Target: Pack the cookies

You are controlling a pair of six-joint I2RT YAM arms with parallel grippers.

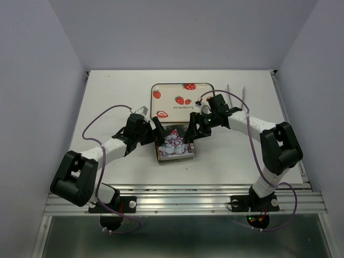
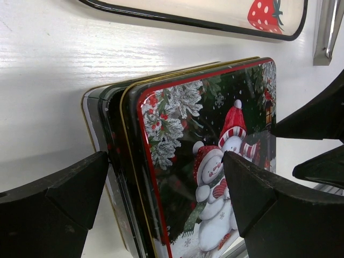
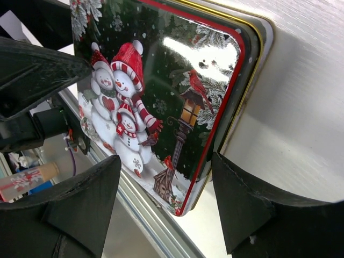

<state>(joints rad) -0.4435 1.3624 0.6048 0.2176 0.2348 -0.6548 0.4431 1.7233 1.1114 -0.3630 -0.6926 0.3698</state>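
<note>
Tray (image 1: 171, 89), upper centre: lettered "strawberry". Snowman tin (image 1: 174, 143), centre. Left gripper (image 2: 164, 161): low, jaws wide astride tin. Right gripper (image 3: 165, 160): jaws astride tin, hold cannot be told.

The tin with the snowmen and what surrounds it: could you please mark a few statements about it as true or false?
1. The tin has snowmen on its lid. True.
2. The tin stands on the strawberry tray. False: it stands on the table, nearer the arms than the tray.
3. The left gripper is at the tin's left side and the right gripper at its right. True.
4. The left gripper is shut. False: its jaws stand wide apart.
5. The lid is off the tin. False: the lid lies on top of it.
</note>
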